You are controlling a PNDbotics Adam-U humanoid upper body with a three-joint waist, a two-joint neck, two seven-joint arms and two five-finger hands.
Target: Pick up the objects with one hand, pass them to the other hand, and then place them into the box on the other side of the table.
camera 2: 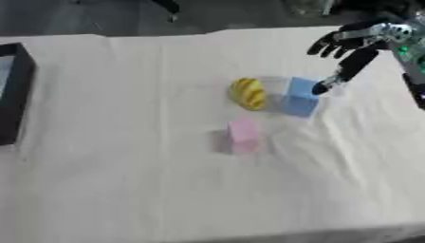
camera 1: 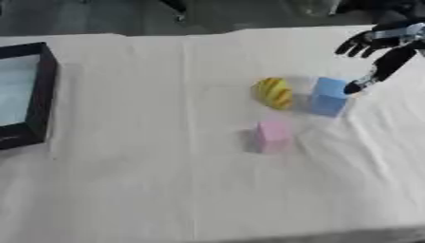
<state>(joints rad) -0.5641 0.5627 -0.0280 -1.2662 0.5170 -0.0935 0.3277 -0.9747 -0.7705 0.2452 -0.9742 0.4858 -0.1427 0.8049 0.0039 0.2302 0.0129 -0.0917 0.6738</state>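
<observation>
Left eye view: right hand (camera 1: 383, 45) with fingers spread, thumb tip at the blue cube (camera 1: 328, 97); yellow striped ball (camera 1: 273, 93) beside it, pink block (camera 1: 272, 136) nearer. Right eye view: black box (camera 2: 16, 92) at table's (camera 2: 124, 190) left edge.

A pale cream cloth (camera 1: 149, 190) covers the surface, running nearly to every edge of both views. It lies mostly flat, with faint fold lines crossing it and soft wrinkles gathered toward its right side. Its far edge steps slightly, sitting higher on the right half than on the left. Beyond that edge lies a dark grey floor (camera 1: 99, 16). At the top stands a dark shape (camera 1: 176, 6) too blurred to identify.
</observation>
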